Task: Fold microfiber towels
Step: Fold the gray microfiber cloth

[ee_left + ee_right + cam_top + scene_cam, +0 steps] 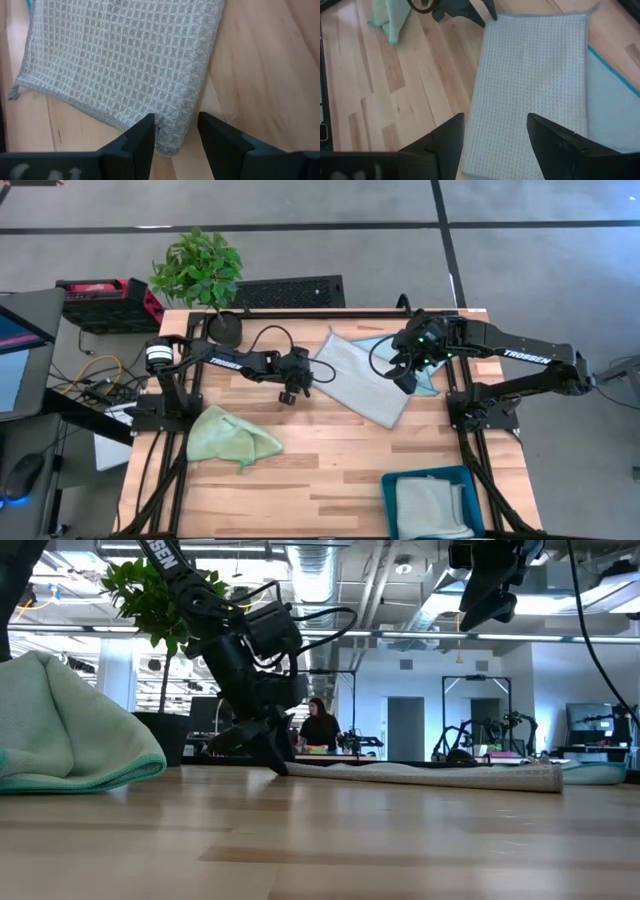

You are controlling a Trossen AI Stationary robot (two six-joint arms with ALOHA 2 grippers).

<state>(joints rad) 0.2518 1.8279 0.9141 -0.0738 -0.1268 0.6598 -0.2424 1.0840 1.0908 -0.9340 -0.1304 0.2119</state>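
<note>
Grey towel [125, 65] corner between wide left pincer [175, 137] fingers, unseen overhead.

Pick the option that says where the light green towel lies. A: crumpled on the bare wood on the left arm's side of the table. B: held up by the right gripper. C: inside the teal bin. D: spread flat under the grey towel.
A: the light green towel sits bunched on the bare wood table near the left arm, apart from the grey towel and outside the teal bin.
</note>
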